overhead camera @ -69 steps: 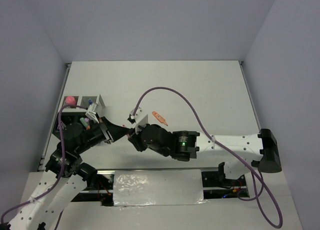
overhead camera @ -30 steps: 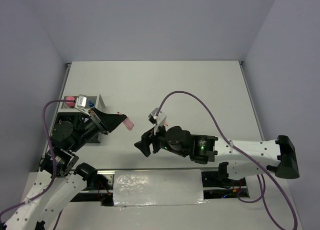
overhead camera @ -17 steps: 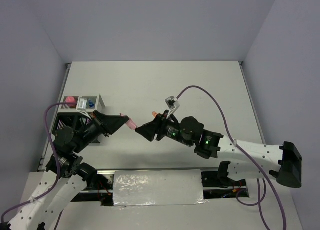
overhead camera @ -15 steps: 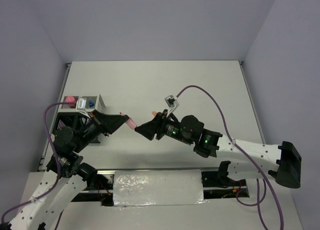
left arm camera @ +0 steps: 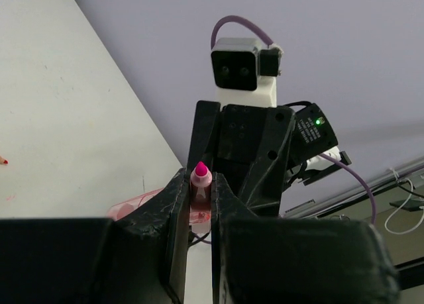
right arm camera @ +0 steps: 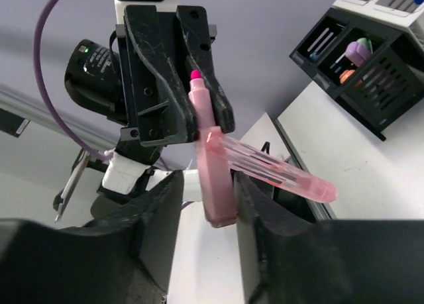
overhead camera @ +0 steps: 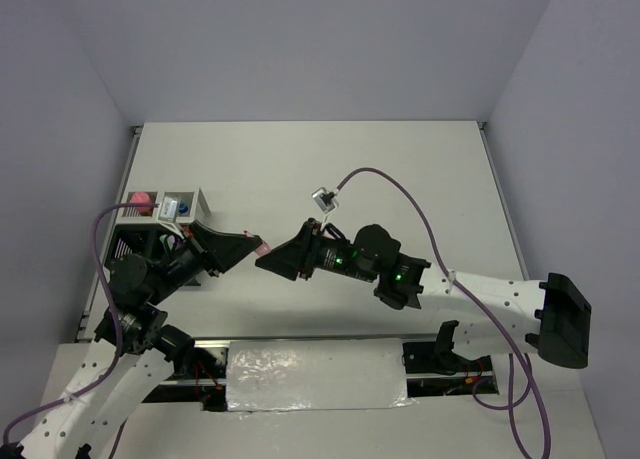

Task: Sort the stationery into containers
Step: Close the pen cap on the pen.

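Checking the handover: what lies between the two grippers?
A pink highlighter: the left gripper is shut on it, and its body sits between the right gripper's open fingers. Both wrist views show it.

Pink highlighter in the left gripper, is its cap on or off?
Off. The pink highlighter, clamped in the left gripper, shows a bare bright-pink tip in both wrist views.

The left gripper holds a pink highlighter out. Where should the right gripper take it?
Grip the pink highlighter by its bare lower barrel, coming head-on from opposite the left gripper, which clamps the tip end. The right gripper, open, flanks that free end.
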{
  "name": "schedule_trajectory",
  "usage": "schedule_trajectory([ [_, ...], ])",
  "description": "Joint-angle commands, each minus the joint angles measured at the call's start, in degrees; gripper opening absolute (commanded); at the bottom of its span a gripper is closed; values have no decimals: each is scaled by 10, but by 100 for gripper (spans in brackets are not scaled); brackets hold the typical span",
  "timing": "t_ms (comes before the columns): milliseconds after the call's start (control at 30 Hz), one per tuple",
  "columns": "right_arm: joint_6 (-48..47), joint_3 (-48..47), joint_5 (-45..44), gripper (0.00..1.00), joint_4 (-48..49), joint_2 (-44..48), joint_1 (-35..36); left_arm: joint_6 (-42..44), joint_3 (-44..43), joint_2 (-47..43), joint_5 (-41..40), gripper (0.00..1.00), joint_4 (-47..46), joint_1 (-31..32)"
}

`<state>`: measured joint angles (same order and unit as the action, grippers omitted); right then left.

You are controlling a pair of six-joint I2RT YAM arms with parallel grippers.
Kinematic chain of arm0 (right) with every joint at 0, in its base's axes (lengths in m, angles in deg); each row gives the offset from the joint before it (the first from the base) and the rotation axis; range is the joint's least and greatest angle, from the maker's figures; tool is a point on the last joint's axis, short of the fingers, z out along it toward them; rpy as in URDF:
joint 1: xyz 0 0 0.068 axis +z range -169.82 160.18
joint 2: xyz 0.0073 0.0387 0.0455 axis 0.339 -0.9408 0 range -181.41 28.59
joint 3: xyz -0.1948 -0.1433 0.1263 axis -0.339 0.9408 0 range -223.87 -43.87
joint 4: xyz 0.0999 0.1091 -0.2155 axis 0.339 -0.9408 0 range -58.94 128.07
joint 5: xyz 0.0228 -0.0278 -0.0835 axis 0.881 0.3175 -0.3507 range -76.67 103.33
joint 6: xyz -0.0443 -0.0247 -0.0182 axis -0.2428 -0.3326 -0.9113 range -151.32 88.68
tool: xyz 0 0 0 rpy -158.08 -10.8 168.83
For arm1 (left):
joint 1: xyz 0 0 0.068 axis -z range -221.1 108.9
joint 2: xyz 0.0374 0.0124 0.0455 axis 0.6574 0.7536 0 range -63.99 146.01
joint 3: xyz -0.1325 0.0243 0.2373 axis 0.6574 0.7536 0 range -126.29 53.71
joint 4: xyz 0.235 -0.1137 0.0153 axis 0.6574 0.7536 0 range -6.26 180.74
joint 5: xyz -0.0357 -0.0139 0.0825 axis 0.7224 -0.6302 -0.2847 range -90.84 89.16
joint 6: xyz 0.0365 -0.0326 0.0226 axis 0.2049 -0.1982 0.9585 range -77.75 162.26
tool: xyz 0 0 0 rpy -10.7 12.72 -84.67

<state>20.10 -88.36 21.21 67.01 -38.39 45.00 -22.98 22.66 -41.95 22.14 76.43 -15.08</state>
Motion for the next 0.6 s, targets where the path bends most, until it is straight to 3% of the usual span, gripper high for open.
schedule_trajectory([
  [0, -1, -41, 10, 43, 29, -1, -8, -3, 6, 2, 22, 0, -29, 2],
  [67, -8, -60, 10, 35, 16, -4, -9, 4, 5, 0, 22, 0, -20, 2],
  [133, -12, -75, 6, 4, -9, -11, -9, 15, -1, -2, 22, 1, -14, 2],
  [167, -12, -80, -1, 0, -22, -13, -9, 20, -6, -4, 14, 8, 16, 1],
  [200, -14, -82, -5, 0, -34, -17, -10, 37, -25, -5, 1, 36, 41, 2],
  [233, -19, -87, -9, 0, -54, -18, -12, 46, -39, -4, -38, 52, 71, 2],
  [267, -18, -89, -15, 0, -67, -21, -14, 55, -69, -3, -62, 82, 151, 1],
  [300, -17, -89, -24, 0, -84, -21, -15, 53, -82, -1, -82, 96, 184, 2],
  [433, -18, -99, -59, 0, -139, -29, -24, -5, -99, 2, -126, 99, 237, 2],
  [567, -31, -130, -36, 0, -148, -62, -27, -124, -18, -27, -104, 99, 171, 2],
])
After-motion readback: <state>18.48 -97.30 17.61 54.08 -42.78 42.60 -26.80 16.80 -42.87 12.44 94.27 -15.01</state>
